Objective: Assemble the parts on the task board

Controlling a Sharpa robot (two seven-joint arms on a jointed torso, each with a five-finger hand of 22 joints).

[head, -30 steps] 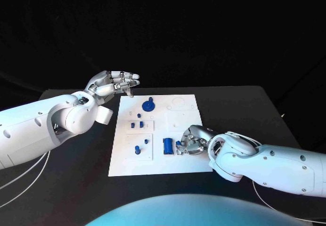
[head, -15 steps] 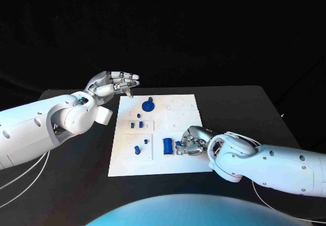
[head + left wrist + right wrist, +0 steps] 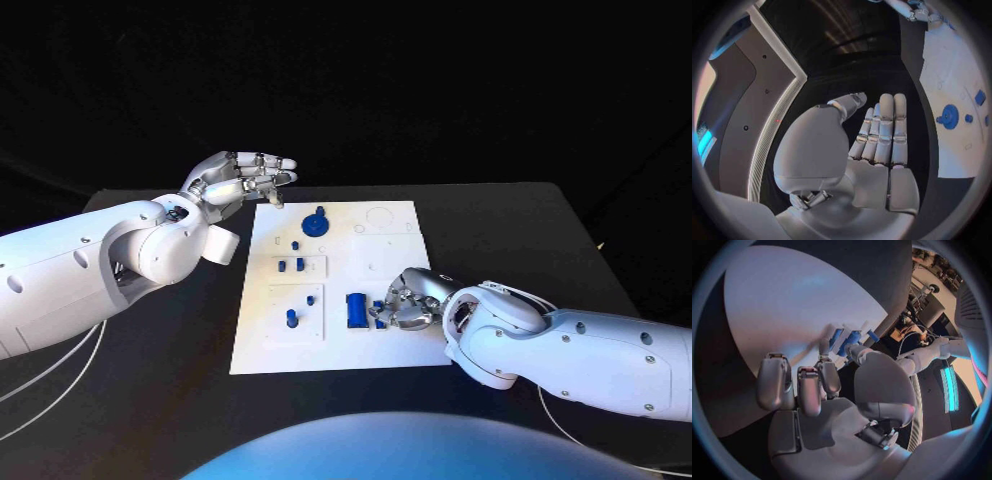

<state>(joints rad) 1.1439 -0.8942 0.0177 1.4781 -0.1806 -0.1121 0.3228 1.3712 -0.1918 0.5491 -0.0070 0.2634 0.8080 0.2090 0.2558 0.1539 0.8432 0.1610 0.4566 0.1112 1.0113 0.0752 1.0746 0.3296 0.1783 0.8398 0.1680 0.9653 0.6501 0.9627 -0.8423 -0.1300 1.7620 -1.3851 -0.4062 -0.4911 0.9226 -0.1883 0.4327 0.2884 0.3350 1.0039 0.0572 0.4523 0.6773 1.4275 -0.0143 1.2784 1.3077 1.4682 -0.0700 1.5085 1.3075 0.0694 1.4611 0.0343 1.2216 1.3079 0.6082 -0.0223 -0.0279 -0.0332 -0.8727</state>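
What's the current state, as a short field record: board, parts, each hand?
surface: black table
task board: white plate at the table's middle
parts: round blue part near the far edge; small blue pieces mid-board; upright blue block beside the right hand
left hand: raised by the board's far left corner, holds nothing, fingers extended
right hand: low over the board's near right area, fingertips at a small blue part; grip cannot be told

Your right hand (image 3: 405, 298) crowds the small blue parts (image 3: 356, 309) at the white task board's (image 3: 392, 350) near edge; its far right quarter lies unobstructed.
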